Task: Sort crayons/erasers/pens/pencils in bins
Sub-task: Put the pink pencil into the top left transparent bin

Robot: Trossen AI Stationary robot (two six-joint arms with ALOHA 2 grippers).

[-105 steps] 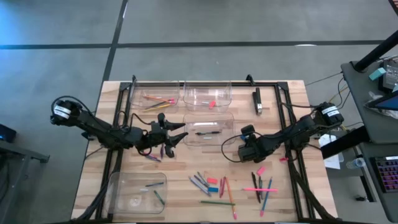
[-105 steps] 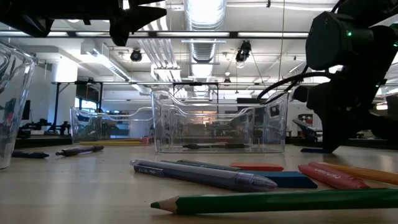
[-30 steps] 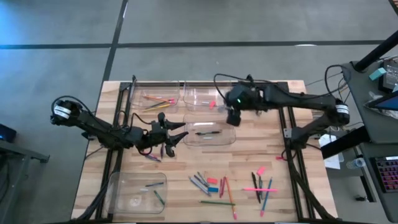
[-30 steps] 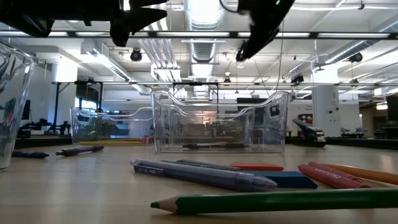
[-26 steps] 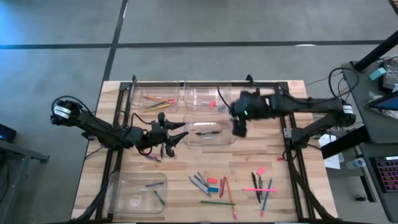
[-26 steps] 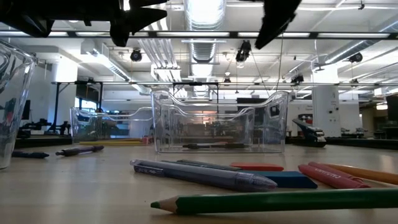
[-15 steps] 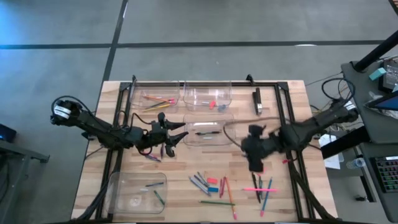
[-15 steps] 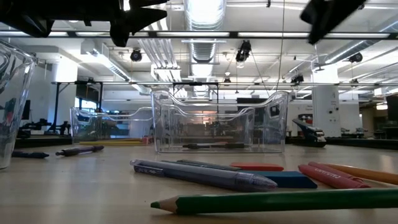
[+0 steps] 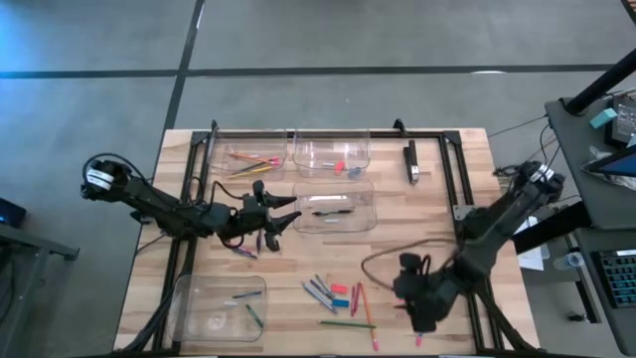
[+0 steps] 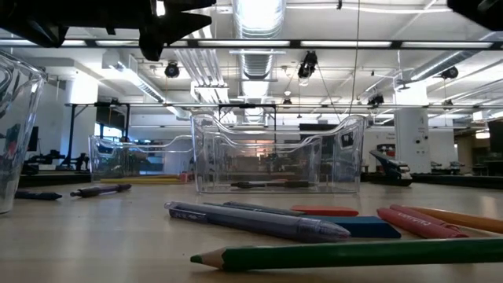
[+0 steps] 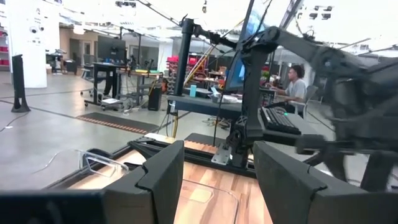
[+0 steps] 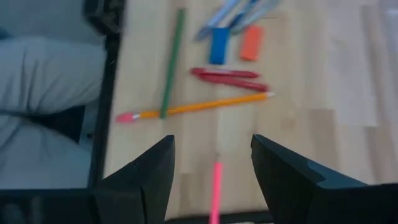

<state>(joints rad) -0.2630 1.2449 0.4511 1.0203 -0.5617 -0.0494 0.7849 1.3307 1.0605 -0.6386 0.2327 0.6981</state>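
Down at 5 o'clock on the wooden worktop [image 9: 397,249], right gripper [image 12: 211,163] hangs spread, empty, above a thin pink pencil [image 12: 216,190].

left arm [image 9: 159,204]: showing matte black links, a white band near the left edge of the high view.
right arm [image 9: 497,224]: appearing black, a thin cable looping at lower centre-right.
right gripper [image 12: 211,180]: showing two broad dark angular fingers.
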